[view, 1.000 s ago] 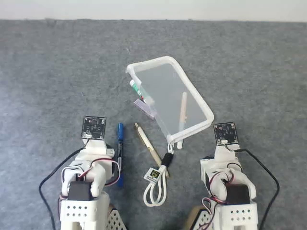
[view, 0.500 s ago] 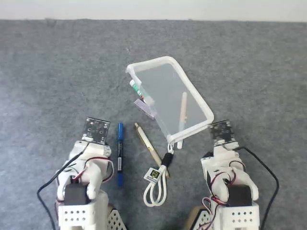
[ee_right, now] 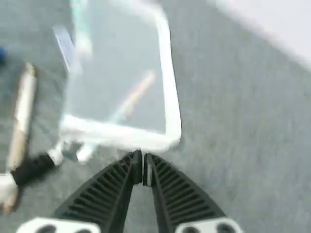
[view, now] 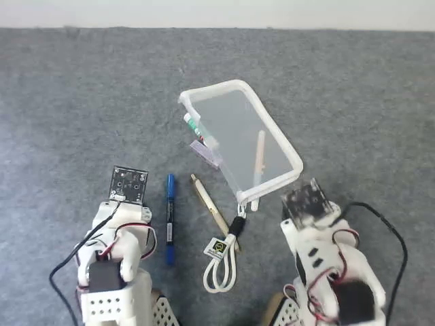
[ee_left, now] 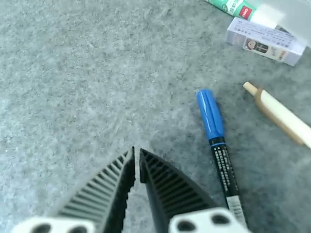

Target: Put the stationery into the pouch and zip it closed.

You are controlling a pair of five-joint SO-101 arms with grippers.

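The clear pouch (view: 238,132) with a white zip edge lies mid-table, a pale pen partly under it. At its open left side lie a green-and-white tube (view: 199,129) and a small lilac box (view: 206,153). A blue pen (view: 170,216) and a beige pen (view: 209,202) lie in front of it. My left gripper (ee_left: 136,154) is shut and holds nothing, hovering over bare carpet just left of the blue pen (ee_left: 215,136). My right gripper (ee_right: 143,159) is shut and holds nothing, just short of the pouch's (ee_right: 116,82) near corner.
A white cord loop with a black tag (view: 221,261) hangs from the pouch's zip pull, between the arms. Grey carpet covers the table, with open room to the far left and far right. The beige pen (ee_right: 22,111) lies left of the pouch corner.
The right arm has risen and turned left toward the pouch's near corner. The left arm shifted slightly left. The stationery and pouch have not moved.
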